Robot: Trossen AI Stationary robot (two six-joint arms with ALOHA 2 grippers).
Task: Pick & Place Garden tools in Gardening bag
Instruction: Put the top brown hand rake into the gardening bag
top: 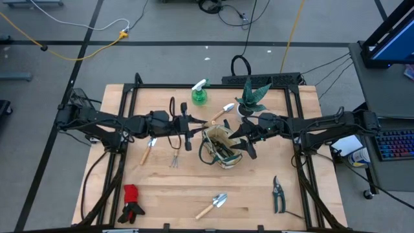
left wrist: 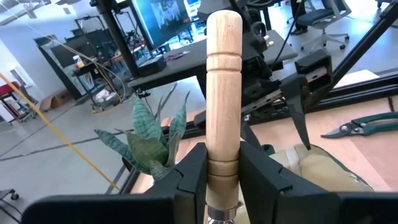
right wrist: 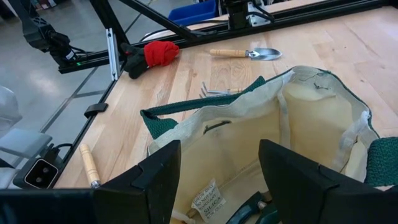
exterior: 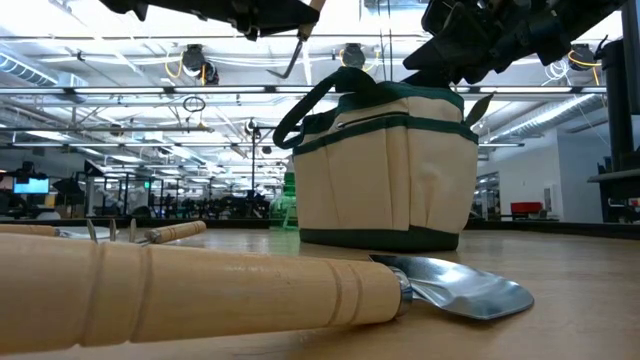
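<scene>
the left gripper, jaws clenched on a wooden-handled tool, hovers beside the gardening bag mid-worktop. right gripper, jaws released, hangs over its mouth. next: lower and release inside.

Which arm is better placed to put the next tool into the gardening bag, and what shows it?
The left. Its gripper is shut on a wooden-handled tool, held just beside the gardening bag. The right gripper is open and empty over the bag's mouth, apparently holding it open.
</scene>
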